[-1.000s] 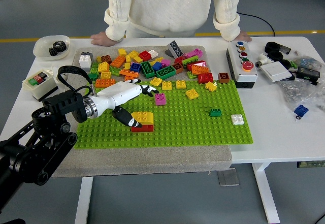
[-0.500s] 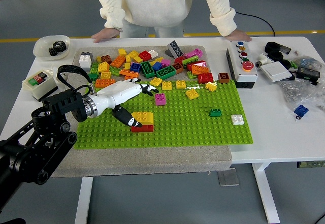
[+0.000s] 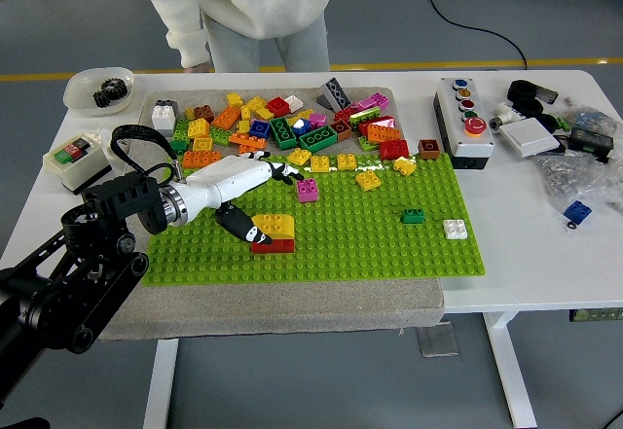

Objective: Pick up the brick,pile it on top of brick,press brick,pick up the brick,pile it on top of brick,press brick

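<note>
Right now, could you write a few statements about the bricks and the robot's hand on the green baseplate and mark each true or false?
1. A yellow brick sits on top of a red brick on the green studded baseplate. True.
2. The white left hand holds a blue brick in the air. False: it lies low over the baseplate beside the yellow-on-red stack, lifting nothing.
3. A small white brick lies on the baseplate near its right edge. True.
4. The small dark green brick is stacked on the white brick. False: it sits apart, to its left.
5. The loose brick pile lies at the baseplate's near edge. False: it lies along the far edge.
</note>
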Robot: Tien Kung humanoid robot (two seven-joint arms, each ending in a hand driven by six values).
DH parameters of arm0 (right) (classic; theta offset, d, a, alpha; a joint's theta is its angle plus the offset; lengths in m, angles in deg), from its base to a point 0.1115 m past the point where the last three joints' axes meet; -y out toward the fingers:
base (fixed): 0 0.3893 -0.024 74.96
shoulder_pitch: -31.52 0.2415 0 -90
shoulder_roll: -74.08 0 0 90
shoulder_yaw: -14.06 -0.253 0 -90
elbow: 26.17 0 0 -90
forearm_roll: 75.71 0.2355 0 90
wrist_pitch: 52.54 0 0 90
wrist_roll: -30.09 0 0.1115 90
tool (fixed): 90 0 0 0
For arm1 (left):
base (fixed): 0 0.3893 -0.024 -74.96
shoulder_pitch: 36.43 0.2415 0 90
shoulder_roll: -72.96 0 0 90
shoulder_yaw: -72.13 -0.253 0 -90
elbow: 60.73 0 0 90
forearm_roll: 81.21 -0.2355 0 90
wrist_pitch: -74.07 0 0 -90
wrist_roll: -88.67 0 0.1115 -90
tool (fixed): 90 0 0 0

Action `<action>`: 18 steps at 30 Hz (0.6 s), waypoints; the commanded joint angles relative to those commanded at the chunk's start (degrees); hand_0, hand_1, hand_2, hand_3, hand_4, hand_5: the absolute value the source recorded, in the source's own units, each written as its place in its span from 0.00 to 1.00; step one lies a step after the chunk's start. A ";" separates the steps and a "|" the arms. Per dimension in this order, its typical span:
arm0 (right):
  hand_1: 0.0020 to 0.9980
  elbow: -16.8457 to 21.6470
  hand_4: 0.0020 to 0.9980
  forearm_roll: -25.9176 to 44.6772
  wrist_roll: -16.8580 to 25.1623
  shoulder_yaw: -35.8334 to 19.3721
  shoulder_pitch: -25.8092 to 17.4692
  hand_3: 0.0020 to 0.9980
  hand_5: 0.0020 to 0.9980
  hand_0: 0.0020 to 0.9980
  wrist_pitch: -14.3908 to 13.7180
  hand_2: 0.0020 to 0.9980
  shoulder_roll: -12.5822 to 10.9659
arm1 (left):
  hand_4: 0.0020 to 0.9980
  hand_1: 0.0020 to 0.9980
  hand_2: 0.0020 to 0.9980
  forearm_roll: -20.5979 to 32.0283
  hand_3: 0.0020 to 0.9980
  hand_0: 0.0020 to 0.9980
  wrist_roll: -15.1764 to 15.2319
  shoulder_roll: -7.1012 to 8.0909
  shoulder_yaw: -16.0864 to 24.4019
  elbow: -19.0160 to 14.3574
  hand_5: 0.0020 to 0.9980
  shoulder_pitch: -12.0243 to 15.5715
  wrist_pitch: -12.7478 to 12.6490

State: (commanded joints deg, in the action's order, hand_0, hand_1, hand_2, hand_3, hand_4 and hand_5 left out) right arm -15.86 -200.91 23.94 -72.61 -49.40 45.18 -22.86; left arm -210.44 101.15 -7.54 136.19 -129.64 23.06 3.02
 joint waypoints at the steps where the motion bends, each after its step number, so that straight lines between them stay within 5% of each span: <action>1: 0.65 0.00 0.81 0.06 0.02 0.06 0.02 0.58 0.35 0.74 -0.01 0.71 0.00 | 1.00 0.81 0.80 0.00 0.88 1.00 -0.01 0.01 -0.02 0.03 0.11 0.00 -0.01; 18: 0.65 0.00 0.81 -0.10 -0.02 0.06 -0.11 0.58 0.35 0.74 0.02 0.71 0.00 | 1.00 0.81 0.80 0.34 0.88 1.00 -0.15 0.37 -0.17 -1.24 0.11 0.25 1.45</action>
State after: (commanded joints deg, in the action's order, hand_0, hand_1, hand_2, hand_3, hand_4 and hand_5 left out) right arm -15.86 -201.02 23.92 -72.55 -49.51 45.20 -22.86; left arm -210.10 101.00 -7.17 136.02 -130.88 23.31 4.46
